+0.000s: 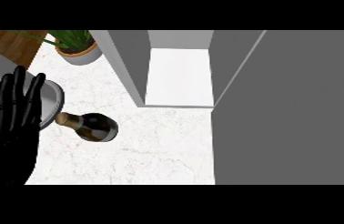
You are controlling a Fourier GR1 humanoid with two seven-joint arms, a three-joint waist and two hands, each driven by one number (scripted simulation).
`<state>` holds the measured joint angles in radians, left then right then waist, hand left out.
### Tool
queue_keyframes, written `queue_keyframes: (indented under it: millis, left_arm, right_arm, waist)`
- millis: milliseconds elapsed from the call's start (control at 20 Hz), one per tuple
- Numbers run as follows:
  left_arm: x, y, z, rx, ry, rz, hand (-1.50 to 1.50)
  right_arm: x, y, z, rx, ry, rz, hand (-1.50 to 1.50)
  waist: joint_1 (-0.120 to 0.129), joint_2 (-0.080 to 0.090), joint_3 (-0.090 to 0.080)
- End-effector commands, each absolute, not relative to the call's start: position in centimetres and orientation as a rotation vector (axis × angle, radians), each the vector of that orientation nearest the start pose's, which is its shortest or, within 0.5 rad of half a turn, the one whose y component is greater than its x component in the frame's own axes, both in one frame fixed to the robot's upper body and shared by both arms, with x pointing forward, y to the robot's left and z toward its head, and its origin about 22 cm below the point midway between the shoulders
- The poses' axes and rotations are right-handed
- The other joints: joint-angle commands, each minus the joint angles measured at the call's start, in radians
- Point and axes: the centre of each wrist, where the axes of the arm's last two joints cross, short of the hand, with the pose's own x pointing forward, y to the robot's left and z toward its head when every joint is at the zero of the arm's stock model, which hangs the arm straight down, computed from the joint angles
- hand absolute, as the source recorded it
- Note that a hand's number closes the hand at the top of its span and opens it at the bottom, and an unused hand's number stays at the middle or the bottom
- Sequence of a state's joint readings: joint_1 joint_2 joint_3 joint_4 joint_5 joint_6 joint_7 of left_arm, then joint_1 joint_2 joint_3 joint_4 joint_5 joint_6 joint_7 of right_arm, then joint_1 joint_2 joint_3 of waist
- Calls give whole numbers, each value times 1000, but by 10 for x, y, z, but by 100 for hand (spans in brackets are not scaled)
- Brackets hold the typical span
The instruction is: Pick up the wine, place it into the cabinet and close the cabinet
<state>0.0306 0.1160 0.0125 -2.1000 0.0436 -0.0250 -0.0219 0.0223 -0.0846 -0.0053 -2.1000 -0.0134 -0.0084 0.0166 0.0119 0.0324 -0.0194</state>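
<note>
At the far left, the left robot hand [20,109] rests with fingers straight and spread, pointing up, partly covering a grey plate [55,98]. Just right of it the wine [91,126] stands on the white marble tabletop [161,145], dark bottle with a gold-capped neck; no label text is readable. A potted plant [77,48] sits behind. Further right, the cabinet [178,77] stands open, its grey door [282,109] swung wide.

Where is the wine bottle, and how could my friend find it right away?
Start at the tall open cabinet on the white counter. Look left and nearer: the wine bottle stands beside a grey plate. It is the only dark, shiny thing with a gold top.
</note>
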Motion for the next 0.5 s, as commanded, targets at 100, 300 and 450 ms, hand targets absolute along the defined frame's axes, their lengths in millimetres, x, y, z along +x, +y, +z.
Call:
queue_keyframes:
  millis: [100,300,450]
  left_arm:
    - [198,226,108,240,-2098,20,-150]
    - [206,189,96,137,-1990,295,-150]
    - [205,153,98,122,-1999,330,-150]
  right_arm:
    - [199,-250,128,-8,-2063,129,-150]
    - [188,-224,115,236,-1958,250,-150]
    - [175,-229,132,276,-1948,283,-150]
  waist:
    - [-12,-34,20]
    - [-27,-34,17]
    - [-34,-35,19]
